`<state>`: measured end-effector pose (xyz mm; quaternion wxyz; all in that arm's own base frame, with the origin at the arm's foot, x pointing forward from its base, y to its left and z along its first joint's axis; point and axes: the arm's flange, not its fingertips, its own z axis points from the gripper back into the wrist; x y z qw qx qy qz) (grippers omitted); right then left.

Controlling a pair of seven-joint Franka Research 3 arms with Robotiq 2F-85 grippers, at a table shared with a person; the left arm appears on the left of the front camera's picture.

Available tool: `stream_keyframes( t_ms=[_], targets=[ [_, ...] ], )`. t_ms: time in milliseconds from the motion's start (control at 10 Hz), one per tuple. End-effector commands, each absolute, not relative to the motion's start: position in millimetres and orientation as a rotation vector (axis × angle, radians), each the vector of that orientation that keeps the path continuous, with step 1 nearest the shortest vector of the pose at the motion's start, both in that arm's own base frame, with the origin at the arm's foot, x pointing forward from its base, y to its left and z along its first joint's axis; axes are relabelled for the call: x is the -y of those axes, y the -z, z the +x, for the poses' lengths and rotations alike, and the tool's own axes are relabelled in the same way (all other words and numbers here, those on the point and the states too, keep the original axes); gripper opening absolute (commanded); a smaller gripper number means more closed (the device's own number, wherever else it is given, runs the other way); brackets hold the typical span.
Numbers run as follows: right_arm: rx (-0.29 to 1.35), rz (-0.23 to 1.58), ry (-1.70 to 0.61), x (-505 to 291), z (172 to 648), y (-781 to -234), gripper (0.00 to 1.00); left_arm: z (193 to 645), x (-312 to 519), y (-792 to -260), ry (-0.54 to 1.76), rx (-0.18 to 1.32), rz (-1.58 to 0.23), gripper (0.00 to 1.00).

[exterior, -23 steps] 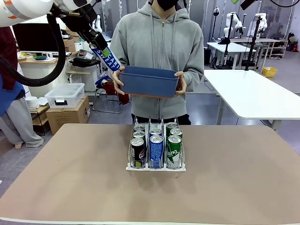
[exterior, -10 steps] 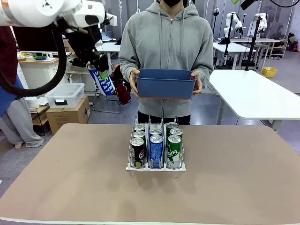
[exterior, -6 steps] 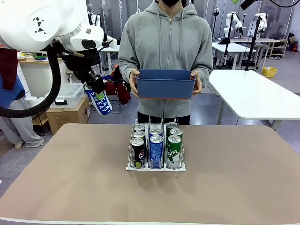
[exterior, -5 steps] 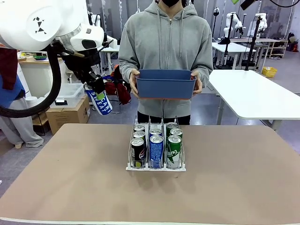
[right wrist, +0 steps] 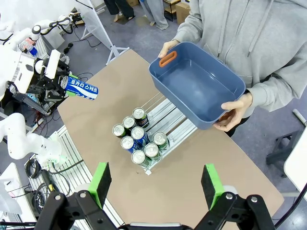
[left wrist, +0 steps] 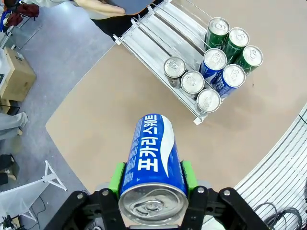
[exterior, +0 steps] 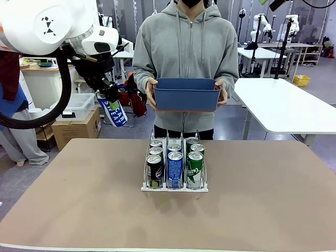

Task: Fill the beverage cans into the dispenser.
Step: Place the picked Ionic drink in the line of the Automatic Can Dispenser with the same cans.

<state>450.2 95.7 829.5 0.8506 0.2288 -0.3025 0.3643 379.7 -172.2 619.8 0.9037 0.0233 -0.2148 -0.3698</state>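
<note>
Since the earlier frame, the left claw (exterior: 107,97) had swung down from beside the blue tub (exterior: 186,93), keeping its blue can (exterior: 112,108) clamped between its pads, at ten o'clock of the dispenser (exterior: 175,185). Mid-bench (exterior: 79,210), that rack held eight cans (exterior: 175,169). At twelve o'clock beyond, a person (exterior: 186,42) held the tub. The right claw (right wrist: 157,184) gaped empty above.

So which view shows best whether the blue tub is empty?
The right wrist view: it looks down into the blue tub and shows a bare bottom. The front view shows its outer wall. In the left wrist view I cannot make it out.
</note>
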Motion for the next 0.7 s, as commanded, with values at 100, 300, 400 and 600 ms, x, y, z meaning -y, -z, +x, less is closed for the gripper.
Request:
stream_keyframes(
  t_ms=[100,300,400,600],
  targets=[
    [0.633,0.496,-0.76,-95,447,-828,1.0,361,200,-606,0.662,0.444,0.024,0.57],
    [0.633,0.496,-0.76,-95,447,-828,1.0,325,229,-590,0.626,0.504,0.031,0.57],
    [0.633,0.496,-0.76,-95,447,-828,1.0,312,235,-584,0.635,0.553,0.039,0.57],
    [0.633,0.496,-0.76,-95,447,-828,1.0,291,256,-562,0.648,0.588,-0.006,0.57]
  ],
)
